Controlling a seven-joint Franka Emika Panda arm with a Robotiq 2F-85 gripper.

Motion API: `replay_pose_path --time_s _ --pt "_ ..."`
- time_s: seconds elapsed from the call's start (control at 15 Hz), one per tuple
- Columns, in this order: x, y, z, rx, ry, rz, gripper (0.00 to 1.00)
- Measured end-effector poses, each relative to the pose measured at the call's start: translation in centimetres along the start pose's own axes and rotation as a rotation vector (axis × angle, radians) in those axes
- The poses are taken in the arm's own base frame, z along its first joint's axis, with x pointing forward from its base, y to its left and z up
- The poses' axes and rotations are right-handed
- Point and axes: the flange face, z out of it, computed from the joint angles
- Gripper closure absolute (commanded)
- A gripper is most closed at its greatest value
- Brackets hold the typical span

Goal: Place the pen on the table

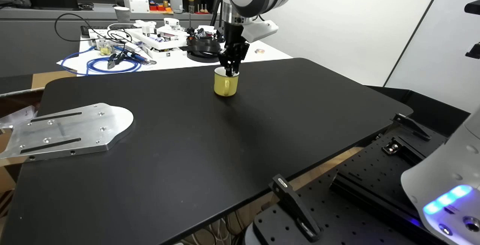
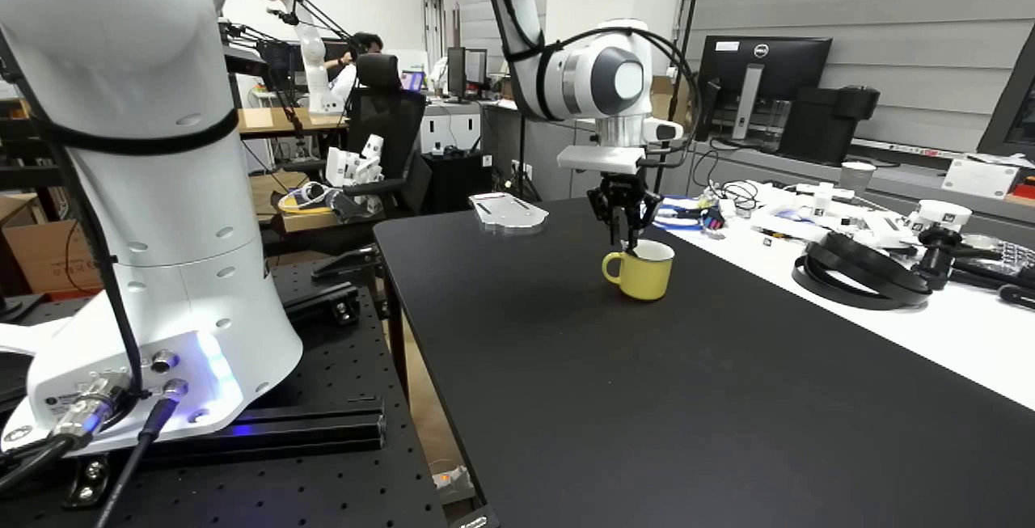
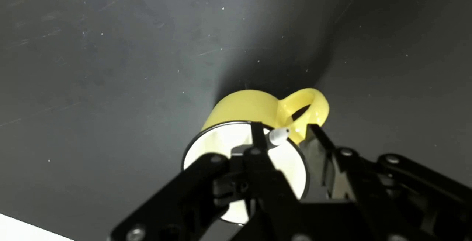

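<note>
A yellow cup (image 1: 220,86) stands upright on the black table (image 1: 180,132); it also shows in an exterior view (image 2: 647,278) and in the wrist view (image 3: 243,108). The pen (image 3: 278,136) stands in the cup; the wrist view shows its pale grey end near the rim on the handle side, and its lower part is hidden. My gripper (image 3: 286,127) points down at the cup. Its fingers are apart, one over the cup's mouth and one outside by the handle. The pen's end is between them, nearer the left finger. In both exterior views I cannot tell the pen from the dark fingers.
A flat silver metal plate (image 1: 82,128) lies at one edge of the table. A white table (image 1: 180,60) with cables, white parts and a black coil stands beside it, close behind the cup. Black brackets (image 1: 296,207) stand along the robot-side edge.
</note>
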Motion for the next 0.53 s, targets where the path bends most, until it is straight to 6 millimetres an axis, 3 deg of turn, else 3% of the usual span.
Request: replay_pose_path --time_s 0.13,0.53 --pt "0.0 0.1 0.0 0.000 0.009 0.002 1.00" --pt "-0.2 1.3 0.0 0.011 0.002 0.056 0.97"
